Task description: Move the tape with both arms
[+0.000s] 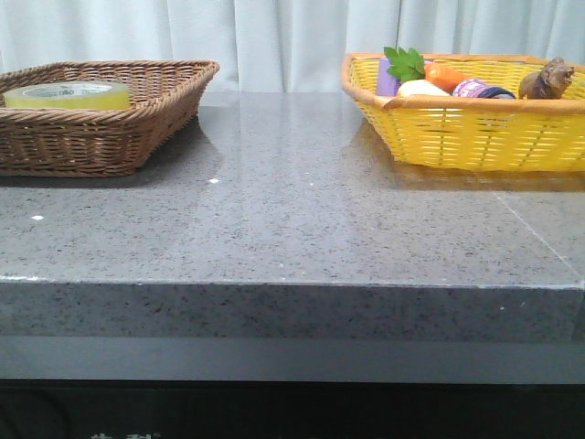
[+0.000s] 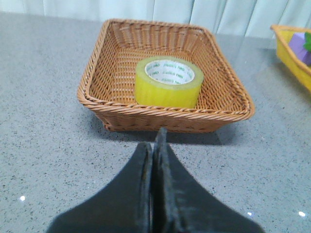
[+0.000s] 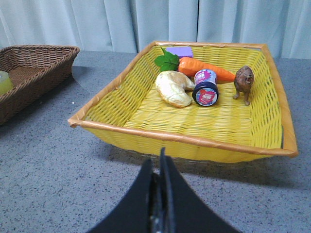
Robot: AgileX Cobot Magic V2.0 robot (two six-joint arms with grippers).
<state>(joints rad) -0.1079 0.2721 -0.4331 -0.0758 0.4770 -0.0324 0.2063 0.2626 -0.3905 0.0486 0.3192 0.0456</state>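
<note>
The tape (image 2: 166,81), a wide yellow roll with a white core and green lettering, lies flat in the brown wicker basket (image 2: 97,99). In the front view it (image 1: 69,95) shows at the far left inside that basket (image 1: 110,137). My left gripper (image 2: 154,143) is shut and empty, over the grey table just in front of the brown basket. My right gripper (image 3: 158,162) is shut and empty, over the table just in front of the yellow basket (image 3: 146,109). Neither arm shows in the front view.
The yellow basket (image 1: 457,137) at the right holds a carrot (image 3: 206,69), a pale bread-like item (image 3: 174,90), a purple-labelled round item (image 3: 206,87), a lion figure (image 3: 243,83) and a purple block (image 3: 179,52). The grey table (image 1: 292,210) lies between the baskets; a curtain hangs behind.
</note>
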